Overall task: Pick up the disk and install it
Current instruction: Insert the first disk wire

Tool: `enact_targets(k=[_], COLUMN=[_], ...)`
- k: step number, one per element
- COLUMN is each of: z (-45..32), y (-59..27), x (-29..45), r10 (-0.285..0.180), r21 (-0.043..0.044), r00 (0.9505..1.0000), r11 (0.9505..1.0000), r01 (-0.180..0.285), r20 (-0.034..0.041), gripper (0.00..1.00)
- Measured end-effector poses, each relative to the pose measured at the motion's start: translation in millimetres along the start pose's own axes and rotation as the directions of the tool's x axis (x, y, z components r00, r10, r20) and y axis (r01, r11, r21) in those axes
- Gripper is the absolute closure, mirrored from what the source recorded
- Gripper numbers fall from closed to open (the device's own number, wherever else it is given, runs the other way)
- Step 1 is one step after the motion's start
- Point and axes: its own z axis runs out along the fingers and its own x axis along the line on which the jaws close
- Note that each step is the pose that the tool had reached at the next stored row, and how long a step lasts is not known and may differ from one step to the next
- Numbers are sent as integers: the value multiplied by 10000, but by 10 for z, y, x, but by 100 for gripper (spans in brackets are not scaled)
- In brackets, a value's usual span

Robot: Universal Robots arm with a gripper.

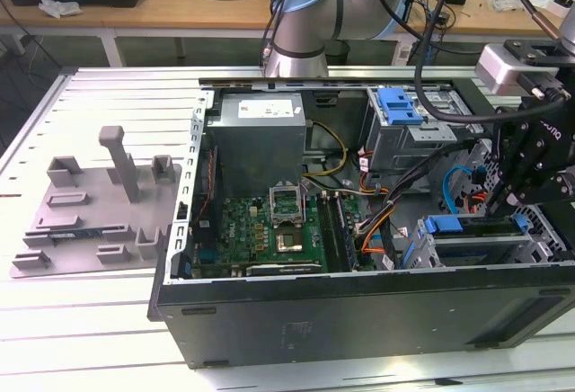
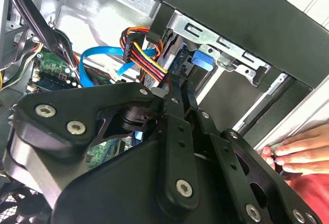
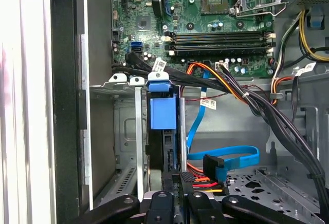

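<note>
Wooden bench (image 1: 180, 1) along back, cables strewn; slatted metal worktable (image 1: 99, 104) in front; floor beneath possibly green.

The computer case (image 1: 359, 311) lies open on the desk (image 1: 90, 320), a moulded tray (image 1: 94, 208) to its left in the exterior view. The disk (image 3: 163, 113) stands in the drive cage (image 3: 128, 131) at the case's right end, the claw (image 3: 175, 196) just above it

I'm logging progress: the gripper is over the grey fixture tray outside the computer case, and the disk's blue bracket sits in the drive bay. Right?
Not quite. In the exterior view the gripper is inside the computer case at the drive bay, far from the grey fixture tray. The disk's blue bracket does sit in the bay.
</note>
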Motion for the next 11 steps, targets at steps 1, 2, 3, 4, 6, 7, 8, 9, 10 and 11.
enact_targets(k=[1, 2, 3, 4, 6, 7, 8, 9, 10, 11], z=[0, 0, 0, 0, 3, 6, 11, 13, 15, 17], y=[0, 0, 0, 0, 0, -1, -1, -1, -1, -1], x=[0, 0, 0, 0, 2, 6, 10, 11, 13, 14], r10=[-2, -5, -4, -4, -5, -5, -4, -5, -4, -4], r21=[1, 1, 1, 0, 1, 1, 1, 1, 1, 1], r00=[10000, 10000, 10000, 10000, 10000, 10000, 10000, 10000, 10000, 10000], r11=[10000, 10000, 10000, 10000, 10000, 10000, 10000, 10000, 10000, 10000], r01=[2, 5, 4, 4, 5, 5, 4, 5, 4, 4], r20=[-1, -1, -1, -2, 0, -1, 0, 0, -1, -2], gripper=[83, 83, 83, 83, 83, 83, 83, 83, 83, 83])
